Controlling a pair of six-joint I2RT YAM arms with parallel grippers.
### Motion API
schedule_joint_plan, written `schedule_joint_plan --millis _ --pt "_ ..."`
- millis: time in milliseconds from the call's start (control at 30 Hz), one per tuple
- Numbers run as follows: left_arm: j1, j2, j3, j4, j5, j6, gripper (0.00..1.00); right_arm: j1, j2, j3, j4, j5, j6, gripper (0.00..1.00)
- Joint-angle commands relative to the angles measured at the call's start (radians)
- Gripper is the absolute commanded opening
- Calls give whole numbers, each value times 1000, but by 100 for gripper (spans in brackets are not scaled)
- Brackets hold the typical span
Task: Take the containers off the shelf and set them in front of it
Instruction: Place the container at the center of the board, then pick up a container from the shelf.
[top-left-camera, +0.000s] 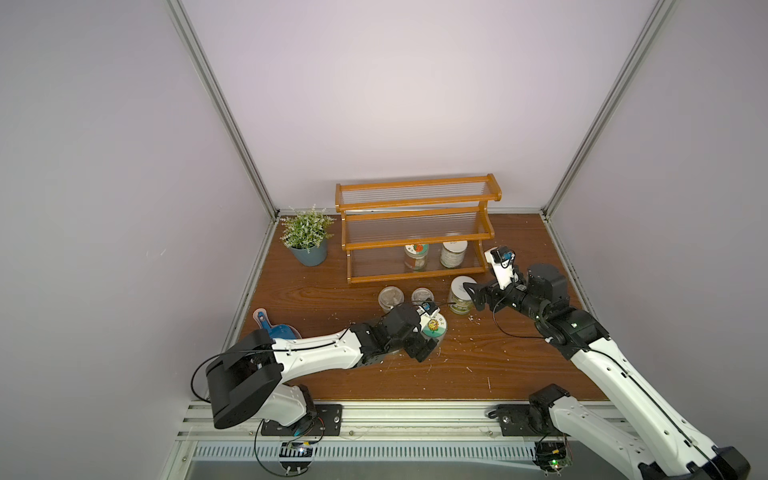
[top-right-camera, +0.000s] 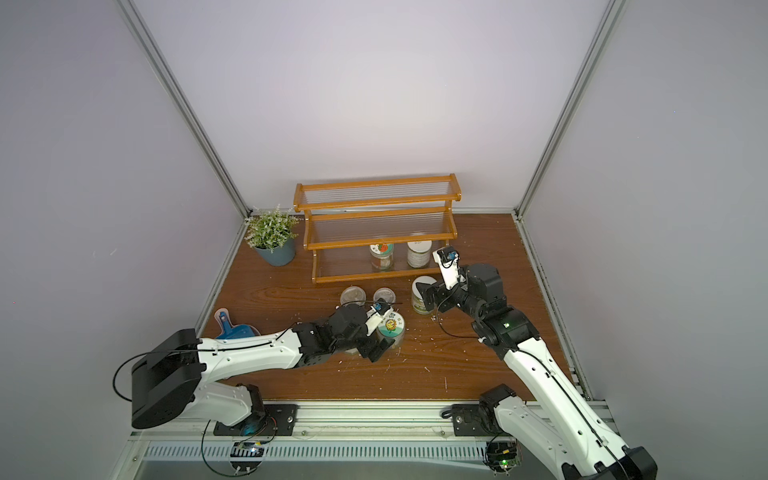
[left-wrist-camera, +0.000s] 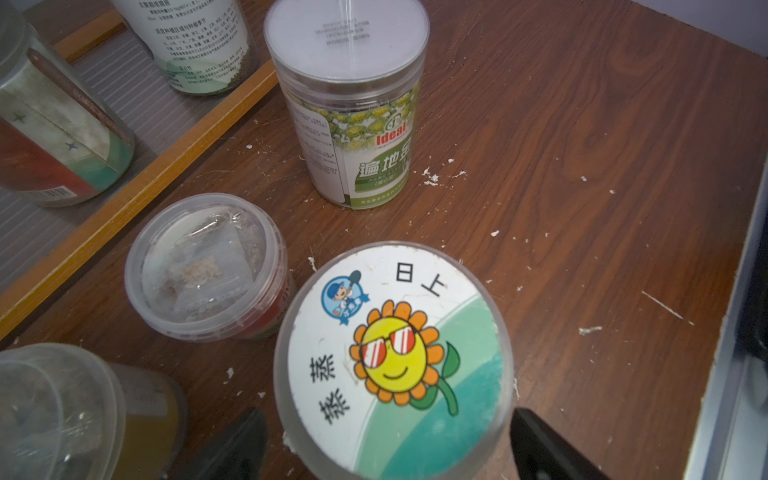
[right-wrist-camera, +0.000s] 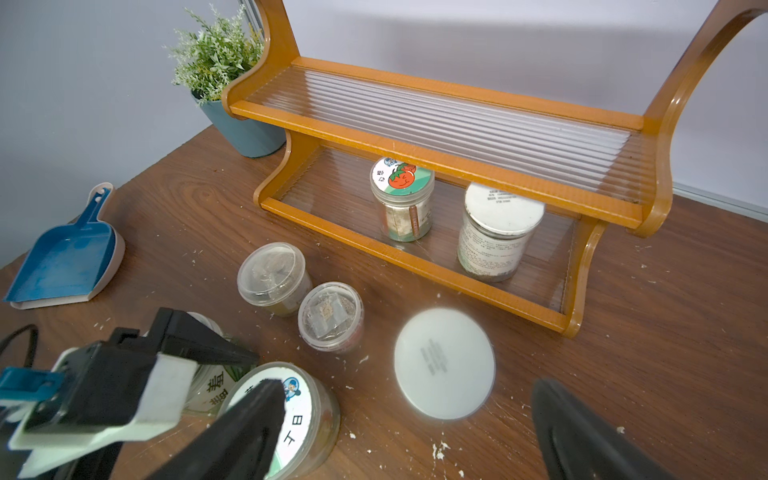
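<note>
Two containers stand on the lowest tier of the shelf (top-left-camera: 415, 226), a three-step rack of orange-brown wood and clear ribbed panels at the back of the bench (top-left-camera: 498, 365). They are a tomato-lid jar (top-left-camera: 416, 257) (right-wrist-camera: 401, 203) and, just beside it, a broader white-lid jar (top-left-camera: 453, 254) (right-wrist-camera: 496, 232) with a printed label.

The rest stand upright on the bench in front of the shelf. A larger tapered cup (top-left-camera: 390, 298) and a smaller tapered cup (top-left-camera: 422, 296), both clear and lidded, sit just beside each other. Next to them is a green-label jar (top-left-camera: 457, 289) (left-wrist-camera: 353, 124) with a plain white lid. Nearest the robot is the sunflower-lid jar (top-left-camera: 435, 326) (left-wrist-camera: 392, 357), its lid showing a cartoon flower in sunglasses. One more labelled lid (right-wrist-camera: 216, 386) peeks out behind the left arm, mostly hidden.

The left gripper (left-wrist-camera: 386, 419) is released, its black fingers (left-wrist-camera: 237, 444) flanking the sunflower-lid jar. The right gripper (top-left-camera: 474, 296) is at the green-label jar with its fingers spread wide and bench showing on both sides of the lid in the right wrist view.

A grey-blue plant pot (top-left-camera: 309, 253) stands left of the shelf, and a blue dustpan (top-left-camera: 274, 331) lies near the bench's left edge (white crumbs litter the wood).
</note>
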Motion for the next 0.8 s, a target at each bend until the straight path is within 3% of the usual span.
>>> schedule_joint_plan --millis 0,167,333,533,767 --pt "6 -42 44 -44 -21 15 98 -6 -7 -4 35 -16 10 99" --pt "60 -111 64 -52 -12 12 99 -6 -6 -4 36 -20 9 99" --pt "177 -133 70 15 -35 10 99 -8 -7 3 36 -26 8 99" --pt "266 32 138 159 -155 -13 99 -9 -4 9 41 -39 11 99" --pt "333 244 230 301 -142 -35 99 -10 -3 1 53 -58 17 99"
